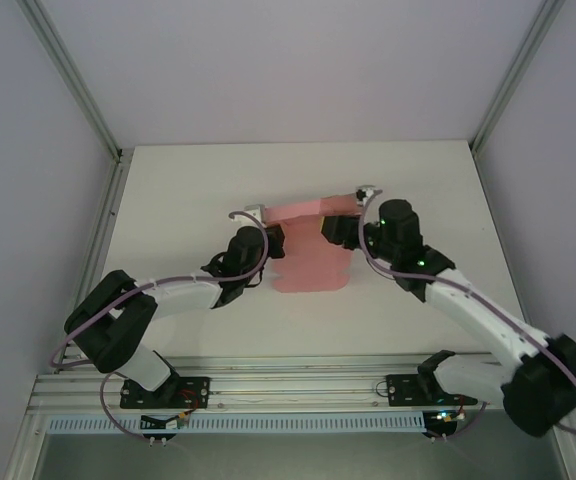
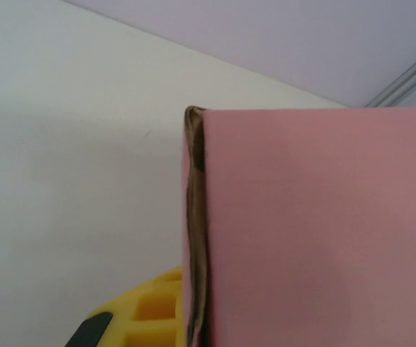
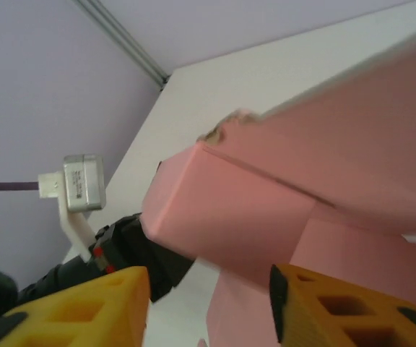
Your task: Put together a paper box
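Right gripper gapes, empty, in front of paper box.

the paper box is matt pink card, the table smooth matt white.

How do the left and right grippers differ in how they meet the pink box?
The left gripper meets the paper box at its left edge, the right gripper is only near its right edge, slightly farther back. The right gripper's yellow fingers stand apart, card beyond them; a left gripper finger sits beside a card edge. Both reach inward.
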